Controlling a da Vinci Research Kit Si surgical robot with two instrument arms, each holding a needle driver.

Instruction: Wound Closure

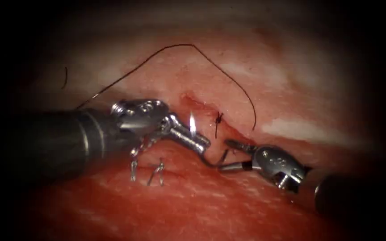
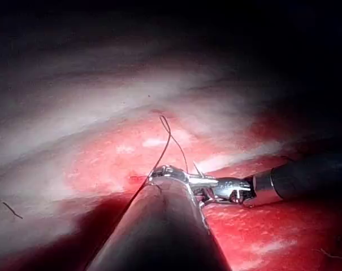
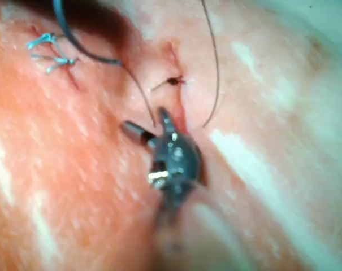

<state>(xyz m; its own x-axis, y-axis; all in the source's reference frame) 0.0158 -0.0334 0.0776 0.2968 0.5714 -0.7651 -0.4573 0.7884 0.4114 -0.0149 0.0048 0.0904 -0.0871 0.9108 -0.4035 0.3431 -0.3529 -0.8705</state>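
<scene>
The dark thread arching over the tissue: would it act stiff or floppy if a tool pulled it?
The thin dark thread probably has some spring, since it holds a wide arc. It likely still bends easily, curving down toward the open right tool.

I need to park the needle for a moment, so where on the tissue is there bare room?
Bare tissue lies below both tools. It is crowded around the cut: the knot, the left tool shut on the needle, the open right tool, the thread looping above.
</scene>
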